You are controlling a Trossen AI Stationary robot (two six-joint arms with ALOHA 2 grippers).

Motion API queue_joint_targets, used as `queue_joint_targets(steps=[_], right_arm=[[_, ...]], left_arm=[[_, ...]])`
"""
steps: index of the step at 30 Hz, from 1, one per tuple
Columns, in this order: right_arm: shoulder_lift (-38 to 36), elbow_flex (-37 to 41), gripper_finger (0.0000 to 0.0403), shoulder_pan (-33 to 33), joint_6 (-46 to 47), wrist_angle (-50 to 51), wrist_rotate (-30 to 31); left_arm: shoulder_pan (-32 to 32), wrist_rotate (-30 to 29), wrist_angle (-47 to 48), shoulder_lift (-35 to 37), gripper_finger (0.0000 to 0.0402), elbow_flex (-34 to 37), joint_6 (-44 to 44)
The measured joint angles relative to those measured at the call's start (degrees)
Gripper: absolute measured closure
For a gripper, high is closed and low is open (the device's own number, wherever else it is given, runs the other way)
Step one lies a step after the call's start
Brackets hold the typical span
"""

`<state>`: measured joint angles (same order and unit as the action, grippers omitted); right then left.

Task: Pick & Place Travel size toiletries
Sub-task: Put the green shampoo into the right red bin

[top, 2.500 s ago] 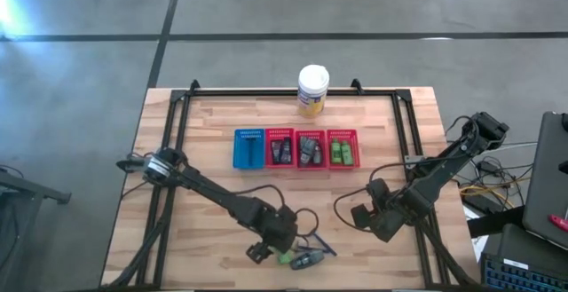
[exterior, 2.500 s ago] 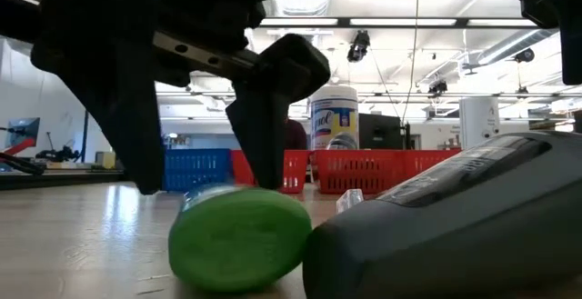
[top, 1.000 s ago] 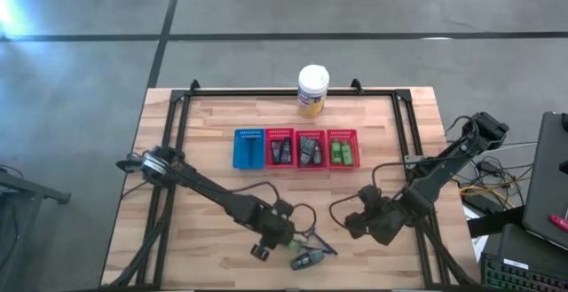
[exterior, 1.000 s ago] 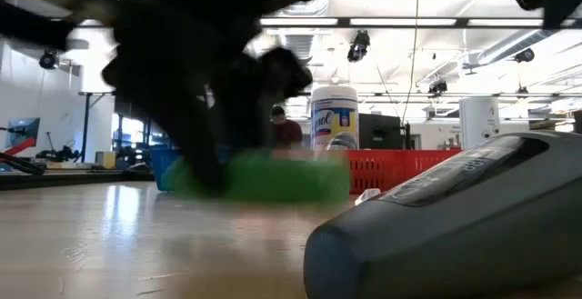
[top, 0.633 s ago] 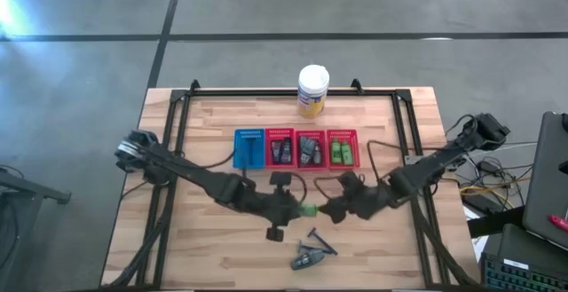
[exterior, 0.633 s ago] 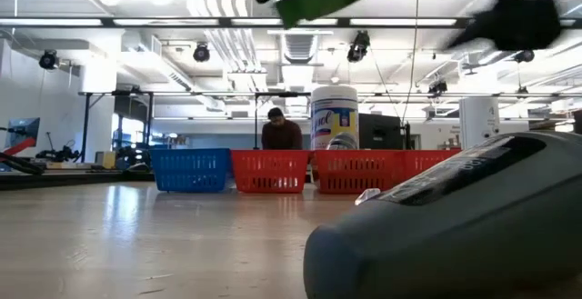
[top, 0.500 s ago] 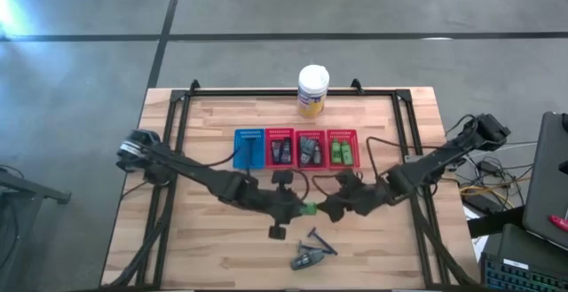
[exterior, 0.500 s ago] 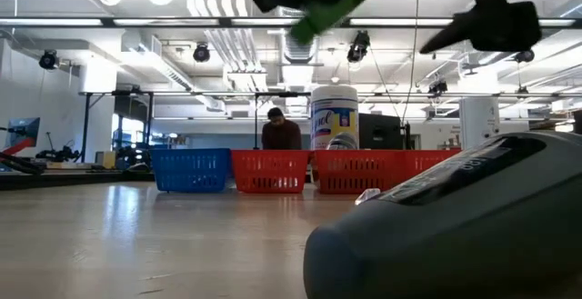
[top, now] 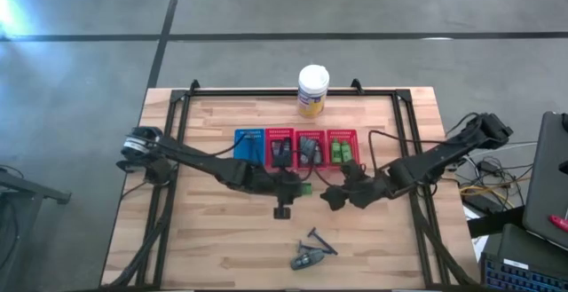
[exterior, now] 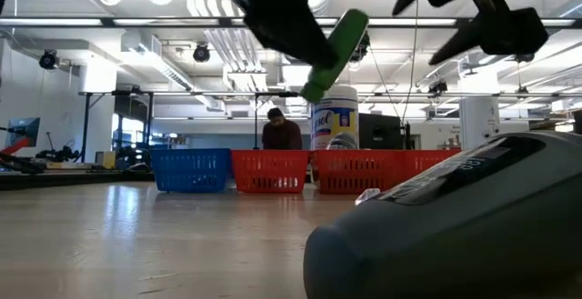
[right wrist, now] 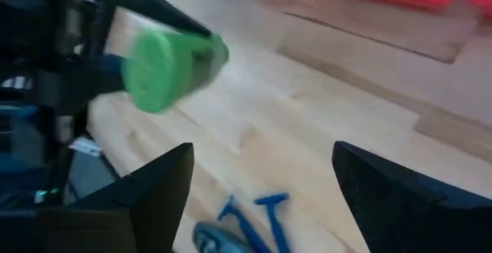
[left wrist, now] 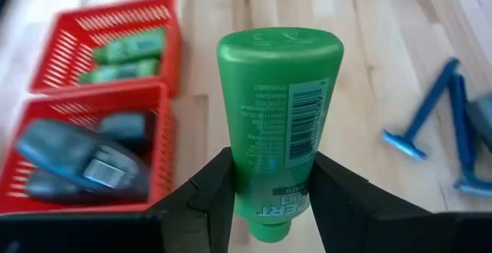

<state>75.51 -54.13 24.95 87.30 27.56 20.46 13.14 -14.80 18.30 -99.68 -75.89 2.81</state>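
The left claw (left wrist: 265, 188) squeezes a small bright green plastic bottle (left wrist: 278, 122) by its narrow cap end, so the flat base sticks out past the fingers. The bottle is up in the air near the red plastic baskets (top: 309, 148). The right claw (top: 330, 195) is close beside it, open and holding nothing.

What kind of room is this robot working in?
Probably a big robot lab or workshop. The wooden table stands on a bare concrete floor, long strip lights and cameras hang from a high open ceiling, and a person works at the back behind the baskets.
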Motion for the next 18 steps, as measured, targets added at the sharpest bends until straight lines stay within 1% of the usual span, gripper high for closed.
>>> queue_joint_targets(steps=[4,7,9,14,18], right_arm=[[-1.4,0.0,0.0101,-0.5,-1.2,-3.9,0.0],[-1.1,0.0,0.0097,-1.8,-2.2,-6.2,-0.8],[0.0,-0.1,0.0093,-2.9,-2.2,-8.2,-2.0],[1.3,0.0,0.0085,-4.2,-3.2,-10.2,-2.5],[1.3,0.0,0.0091,-5.1,-3.3,-10.1,-2.5]], left_arm=[[-1.2,1.3,-0.5,0.0,0.0255,1.7,0.3],[-1.8,1.3,-3.4,0.0,0.0255,2.1,-0.3],[-2.3,2.3,-4.9,0.0,0.0255,2.1,-0.5],[-3.6,3.5,-5.5,0.0,0.0255,2.1,-0.6],[-3.8,3.8,-5.5,-0.1,0.0255,2.1,-0.6]])
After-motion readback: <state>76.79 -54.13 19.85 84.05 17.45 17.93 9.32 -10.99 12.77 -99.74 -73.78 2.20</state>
